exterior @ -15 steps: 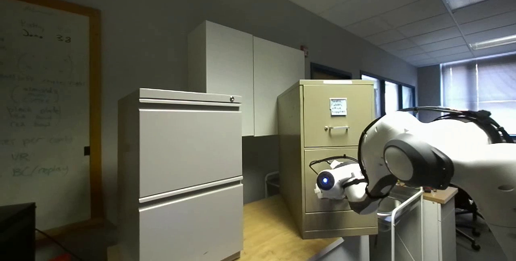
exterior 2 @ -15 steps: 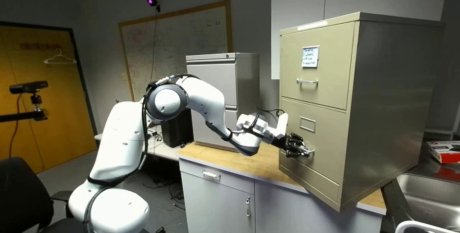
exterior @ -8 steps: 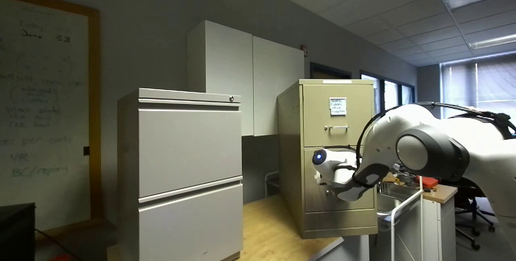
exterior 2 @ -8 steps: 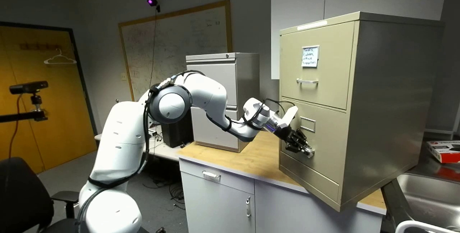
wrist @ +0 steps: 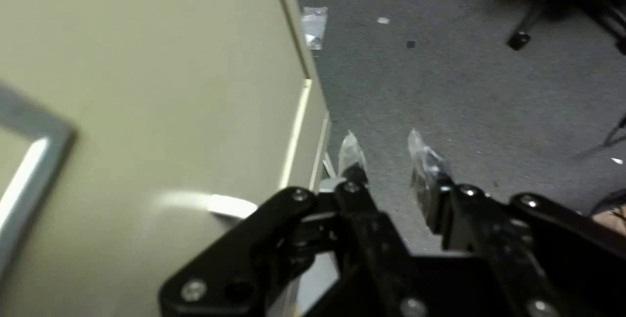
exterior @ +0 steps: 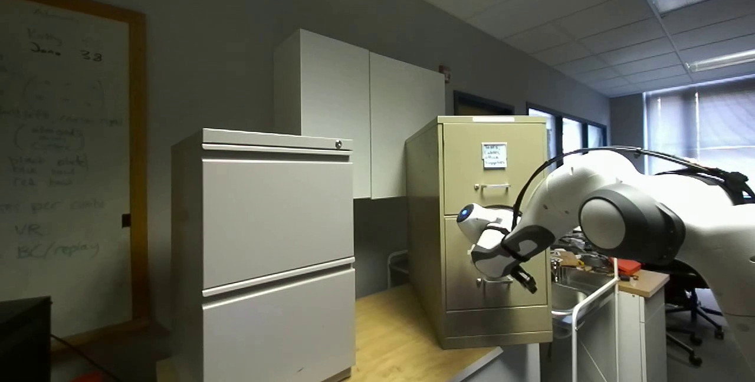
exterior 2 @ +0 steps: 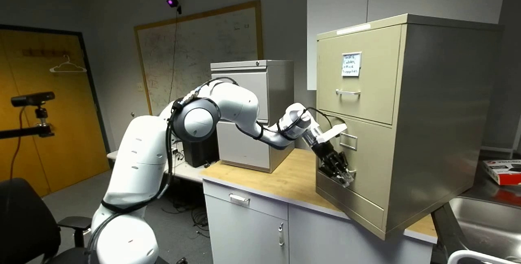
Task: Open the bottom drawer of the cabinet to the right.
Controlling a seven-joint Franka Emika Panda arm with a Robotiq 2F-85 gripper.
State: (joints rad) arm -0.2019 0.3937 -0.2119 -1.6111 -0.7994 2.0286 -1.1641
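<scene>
Since half a second ago the gripper (wrist: 383, 143) on the white arm (exterior 2: 234, 99) has tipped more steeply at the handle (exterior: 498, 281) of the bottom drawer (exterior 2: 372, 160). That drawer lies right of centre in both exterior views, its front flush with the tan cabinet (exterior 2: 437, 121), which stands on the worktop (exterior 2: 252, 177). In the wrist view the jaws are spread, grey floor (wrist: 450, 87) showing between their clear tips; in both exterior views that gap is hard to read. In an exterior view with the light-grey cabinet (exterior: 277, 217) left of centre, the handle shows nearly whole; in an exterior view with a black chair (exterior 2: 28, 215) at lower left, only its right end peeks out beyond the jaws. In the wrist view a jaw crosses in front of it, and I cannot tell whether they touch. At the left edge there, the drawer's metal label holder (wrist: 56, 136) looms large and blurred, while the written label (exterior: 494, 155) on the upper drawer (exterior 2: 378, 74) shows in the exterior views alone
</scene>
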